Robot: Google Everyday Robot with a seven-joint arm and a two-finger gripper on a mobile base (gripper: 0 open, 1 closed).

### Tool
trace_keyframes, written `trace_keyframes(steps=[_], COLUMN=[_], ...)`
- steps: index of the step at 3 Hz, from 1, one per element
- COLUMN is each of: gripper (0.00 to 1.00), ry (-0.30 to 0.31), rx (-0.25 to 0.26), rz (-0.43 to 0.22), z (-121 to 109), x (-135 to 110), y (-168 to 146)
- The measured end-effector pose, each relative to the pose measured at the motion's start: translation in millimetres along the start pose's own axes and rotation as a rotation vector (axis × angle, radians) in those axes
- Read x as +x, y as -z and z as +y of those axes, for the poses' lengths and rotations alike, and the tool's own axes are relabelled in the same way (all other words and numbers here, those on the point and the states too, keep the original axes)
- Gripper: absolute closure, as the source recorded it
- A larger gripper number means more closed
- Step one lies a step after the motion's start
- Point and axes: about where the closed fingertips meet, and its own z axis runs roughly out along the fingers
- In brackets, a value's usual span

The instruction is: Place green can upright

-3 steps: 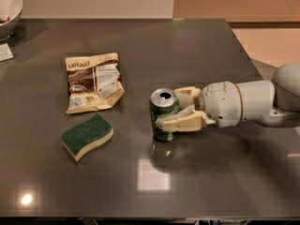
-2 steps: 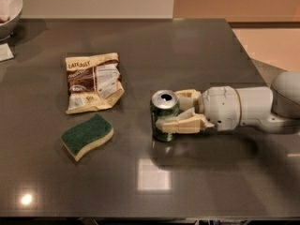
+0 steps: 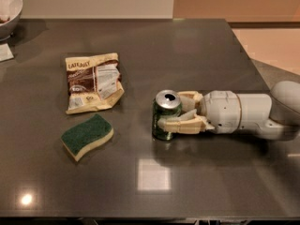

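Observation:
The green can [image 3: 164,121] stands upright on the dark table [image 3: 187,50], right of centre, its silver top with the pull-tab hole facing up. My gripper [image 3: 171,110] reaches in from the right, lying low over the table. Its cream fingers [image 3: 182,124] flank the can, one in front and one behind, and they are open wider than the can. The white arm [image 3: 243,114] runs off to the right edge.
A green-and-yellow sponge [image 3: 87,136] lies left of the can. A crumpled snack bag [image 3: 92,82] lies behind the sponge. A white bowl [image 3: 8,8] sits at the far left corner. The table's right edge [image 3: 251,64] runs close behind the arm.
The arm has sunk slightly towards the table. The can has stayed upright in the same spot between the fingers.

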Motion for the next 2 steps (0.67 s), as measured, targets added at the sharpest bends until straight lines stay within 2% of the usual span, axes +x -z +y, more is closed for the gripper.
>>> trace_keyframes(steps=[2], gripper=[0.13], ry=[0.004], rx=[-0.009], rz=[0.001], z=[1.6], x=[-2.2], y=[-4.3])
